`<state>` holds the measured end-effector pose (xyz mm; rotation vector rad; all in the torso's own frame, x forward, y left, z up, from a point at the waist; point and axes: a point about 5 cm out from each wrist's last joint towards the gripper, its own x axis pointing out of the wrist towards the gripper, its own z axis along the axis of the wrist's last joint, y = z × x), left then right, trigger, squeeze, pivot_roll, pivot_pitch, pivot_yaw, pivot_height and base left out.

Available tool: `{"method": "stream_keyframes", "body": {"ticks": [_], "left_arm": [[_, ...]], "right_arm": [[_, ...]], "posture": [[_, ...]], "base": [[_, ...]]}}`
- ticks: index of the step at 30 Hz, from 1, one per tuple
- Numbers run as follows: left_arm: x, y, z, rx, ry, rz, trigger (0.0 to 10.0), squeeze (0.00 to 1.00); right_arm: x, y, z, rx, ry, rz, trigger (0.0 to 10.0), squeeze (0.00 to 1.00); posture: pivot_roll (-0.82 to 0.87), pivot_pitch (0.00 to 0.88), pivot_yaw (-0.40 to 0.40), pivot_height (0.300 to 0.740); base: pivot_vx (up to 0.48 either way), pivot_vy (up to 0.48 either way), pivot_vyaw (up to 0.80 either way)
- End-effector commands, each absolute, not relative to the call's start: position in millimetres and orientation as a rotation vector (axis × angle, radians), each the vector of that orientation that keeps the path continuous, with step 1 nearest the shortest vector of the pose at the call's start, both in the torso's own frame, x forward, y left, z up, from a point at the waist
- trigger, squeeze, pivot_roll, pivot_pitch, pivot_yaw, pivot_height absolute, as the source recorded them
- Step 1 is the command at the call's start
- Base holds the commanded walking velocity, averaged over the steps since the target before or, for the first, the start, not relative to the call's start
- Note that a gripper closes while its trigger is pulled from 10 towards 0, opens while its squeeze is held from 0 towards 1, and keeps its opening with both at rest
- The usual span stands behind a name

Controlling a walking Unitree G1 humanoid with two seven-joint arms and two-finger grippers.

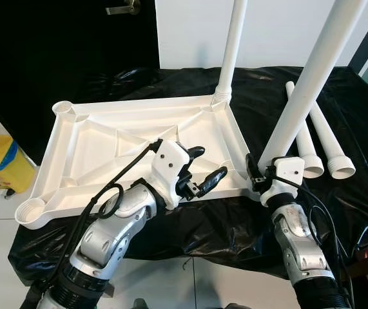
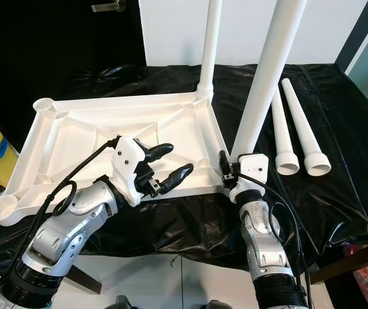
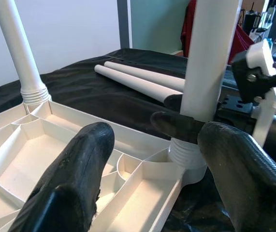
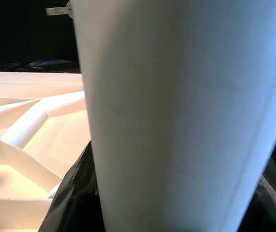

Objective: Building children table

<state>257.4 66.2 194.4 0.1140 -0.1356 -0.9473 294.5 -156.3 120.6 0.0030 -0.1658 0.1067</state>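
Tabletop (image 1: 100,145), a white moulded plastic slab, lies upside down on the black sheet (image 1: 190,225), its ribbed underside facing up and a round socket at each corner. At the near right corner a long white leg (image 1: 303,90) stands in its socket, leaning slightly, smooth and tubular with a ridged collar at the base. My right gripper (image 2: 230,168) has its black fingers clamped round that leg just above the collar, the forearm reaching up from below the table edge. A second leg (image 1: 232,48) stands upright in the far right corner socket. My left gripper (image 1: 204,168) hovers over the near right part of the slab, wrist bent inward, its two long rubbery fingers (image 3: 79,169) spread wide with nothing between them, pointing towards the held leg. Two loose legs (image 1: 319,138) lie side by side on the glossy, wrinkled sheet to the right. A yellow bag (image 1: 0,164) sits on the pale tiled floor at left.
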Motion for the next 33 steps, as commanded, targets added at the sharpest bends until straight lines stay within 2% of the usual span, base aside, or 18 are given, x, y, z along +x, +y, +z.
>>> {"method": "stream_keyframes", "body": {"ticks": [1,8,14,16,33], "left_arm": [[249.8,61.3,195.8,0.124,-0.143,-1.072,10.0,0.0],[249.2,60.6,196.8,0.123,-0.144,-1.075,10.0,0.0],[249.3,61.1,197.3,0.124,-0.146,-1.072,10.0,0.0],[249.2,61.7,197.7,0.124,-0.146,-1.069,10.0,0.0],[251.1,63.4,199.0,0.132,-0.149,-1.072,10.0,0.0]], "right_arm": [[291.9,-159.1,97.5,0.036,-0.04,0.091,10.0,0.0],[297.7,-164.3,95.9,0.116,-0.008,0.044,10.0,0.0],[295.4,-165.8,95.5,0.056,-0.022,0.062,10.0,0.0],[290.1,-166.4,93.4,-0.03,-0.037,0.101,10.0,0.0],[277.7,-166.4,78.8,-0.109,-0.016,0.2,10.0,0.0]], "posture": [[0.02,0.073,-0.02,0.74],[0.02,0.076,-0.023,0.74],[0.02,0.076,-0.026,0.74],[0.03,0.073,-0.027,0.74],[0.02,0.062,-0.016,0.74]], "base": [[0.0,0.0,0.0],[0.0,0.0,0.0],[0.0,0.0,0.0],[0.0,0.0,0.0],[0.0,0.0,0.0]]}}
